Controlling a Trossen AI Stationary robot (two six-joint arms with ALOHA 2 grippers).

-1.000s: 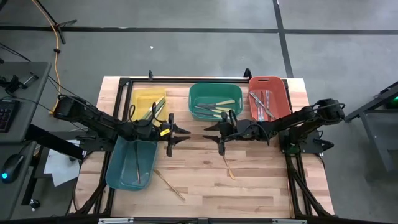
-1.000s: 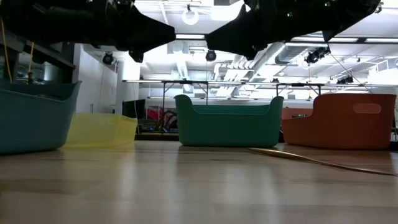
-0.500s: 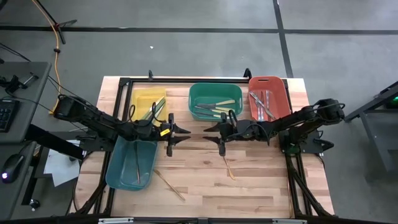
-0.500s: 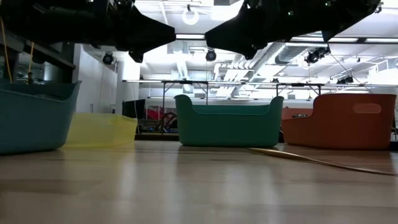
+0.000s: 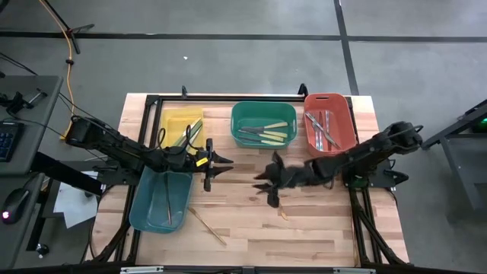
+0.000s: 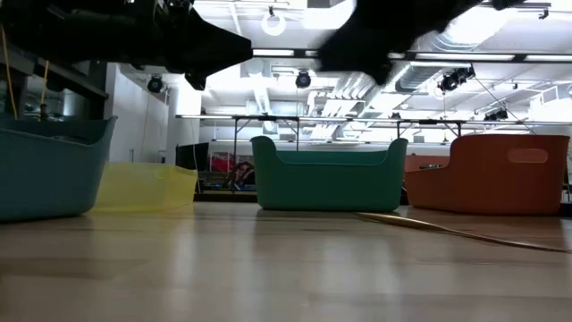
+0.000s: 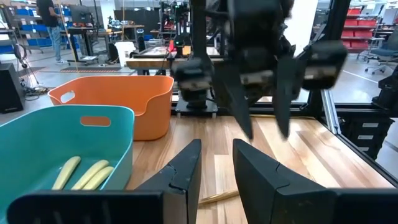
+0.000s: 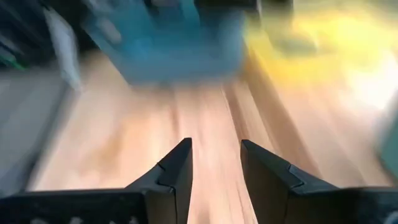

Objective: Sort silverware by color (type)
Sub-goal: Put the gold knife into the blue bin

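Two tan wooden utensils lie flat on the table: one [image 5: 283, 213] just nearer the front edge than my right gripper [image 5: 262, 183], the other [image 5: 208, 226] near the front, beside the teal bin [image 5: 144, 217]. The first also shows in the low view [image 6: 447, 229]. My right gripper [image 8: 214, 158] is open and empty, slanting down above the table's middle. My left gripper [image 5: 228, 166] hangs level just right of the yellow bin [image 5: 171, 125] and the teal bin; it [image 7: 216, 158] is open and empty. More silverware lies in the green bin [image 5: 263, 109] and the red bin [image 5: 346, 125].
Three bins stand along the far edge: yellow, green, red. The teal bin at the near left holds a wooden utensil [image 5: 167, 199]. Yellow-handled pieces [image 7: 81, 174] lie in the green bin. Bare wood stretches across the near middle and right of the table [image 5: 327, 228].
My right gripper has swung toward the table's near edge, tipping downward and rolling a little, so that it now stands over the far end of the wooden utensil. Its fingers have kept the same gap. My left arm has kept still.
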